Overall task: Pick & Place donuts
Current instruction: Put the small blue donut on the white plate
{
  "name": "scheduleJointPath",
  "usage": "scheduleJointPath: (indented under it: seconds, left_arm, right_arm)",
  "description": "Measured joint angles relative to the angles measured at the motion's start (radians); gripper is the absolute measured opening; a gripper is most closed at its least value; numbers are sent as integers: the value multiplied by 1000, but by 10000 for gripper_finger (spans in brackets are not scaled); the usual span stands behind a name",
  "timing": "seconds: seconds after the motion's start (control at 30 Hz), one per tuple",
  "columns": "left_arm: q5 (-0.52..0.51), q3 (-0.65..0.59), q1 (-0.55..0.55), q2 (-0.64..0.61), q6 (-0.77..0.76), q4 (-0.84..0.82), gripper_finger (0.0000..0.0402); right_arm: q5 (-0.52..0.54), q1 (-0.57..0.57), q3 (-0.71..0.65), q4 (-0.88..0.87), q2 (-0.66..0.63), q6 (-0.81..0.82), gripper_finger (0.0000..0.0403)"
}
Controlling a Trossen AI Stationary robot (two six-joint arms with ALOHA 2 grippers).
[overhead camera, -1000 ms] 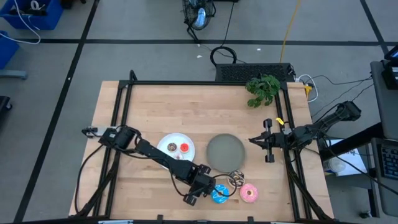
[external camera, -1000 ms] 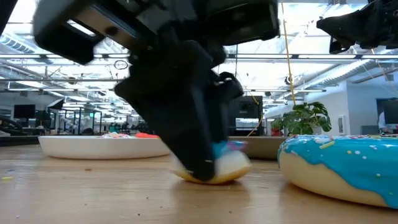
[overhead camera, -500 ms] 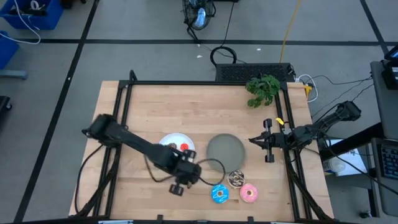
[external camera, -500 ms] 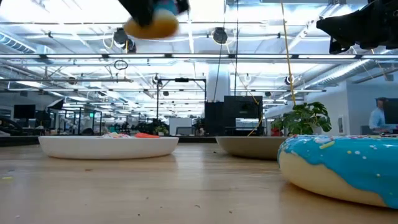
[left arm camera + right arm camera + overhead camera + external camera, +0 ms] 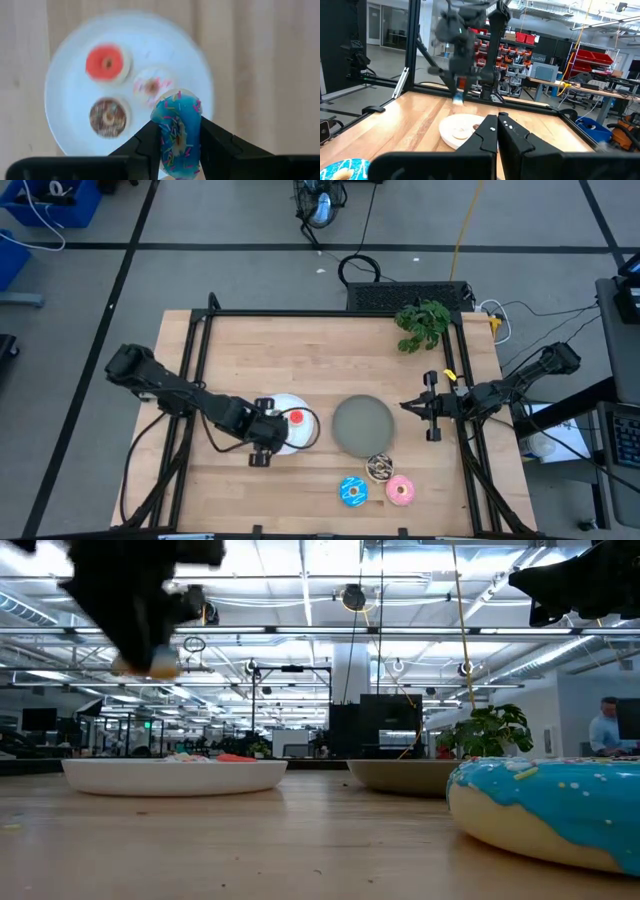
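My left gripper (image 5: 262, 448) hovers above the near-left rim of the white plate (image 5: 303, 442), shut on a tiny blue sprinkled donut (image 5: 177, 134); the low view shows that donut (image 5: 150, 664) high off the table. On the plate lie a red donut (image 5: 107, 62), a cream one (image 5: 151, 86) and a brown one (image 5: 107, 116). A larger blue donut (image 5: 352, 491), a chocolate sprinkled one (image 5: 379, 468) and a pink one (image 5: 401, 490) rest on the table near its near edge. My right gripper (image 5: 431, 420) waits shut at the right edge. My left gripper pinches the tiny blue donut by two opposite sides of its ring (image 5: 196, 131) between its two fingers (image 5: 150, 142). The fingers point down from above. The donut is lifted clear over the white plate, its iced face toward the wrist camera.
The grey plate (image 5: 362, 424) sits right of the white one. A green plant (image 5: 424, 323) lies at the far right corner. A black frame (image 5: 330, 312) borders the table. Bare wood stretches across the far half.
My left gripper has risen from the table near the near edge with the tiny blue donut held in its fingers, then travelled left and toward the far edge until it is over the white plate. The donut has gone from resting on the wood to lifted clear.
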Motion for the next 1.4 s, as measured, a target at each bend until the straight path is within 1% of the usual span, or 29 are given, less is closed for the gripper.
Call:
scheduleJointPath:
  seconds: [0.13, 0.3, 0.5, 0.63, 0.9, 1.0, 1.27, 1.4]
  left_arm:
    - [28, -121, 27, -18, -30, 81, 113]
    - [70, -202, 52, -18, -39, 173, 107]
    - [64, -246, 64, -18, -38, 205, 102]
    - [58, -271, 65, -18, -25, 253, 102]
    - [54, -330, 65, -18, -31, 291, 105]
    - [53, -352, 65, -18, -31, 318, 123]
    - [43, -327, 65, -18, -36, 314, 217]
    - [53, -311, 66, -18, -35, 309, 251]
  right_arm:
    - [0, 0, 0, 6, 0, 0, 0]
    - [0, 0, 0, 8, 0, 0, 0]
    - [0, 0, 0, 8, 0, 0, 0]
    - [0, 0, 0, 7, 0, 0, 0]
    - [0, 0, 0, 7, 0, 0, 0]
    - [0, 0, 0, 7, 0, 10, 0]
    - [0, 0, 0, 7, 0, 11, 0]
    - [0, 0, 0, 7, 0, 13, 0]
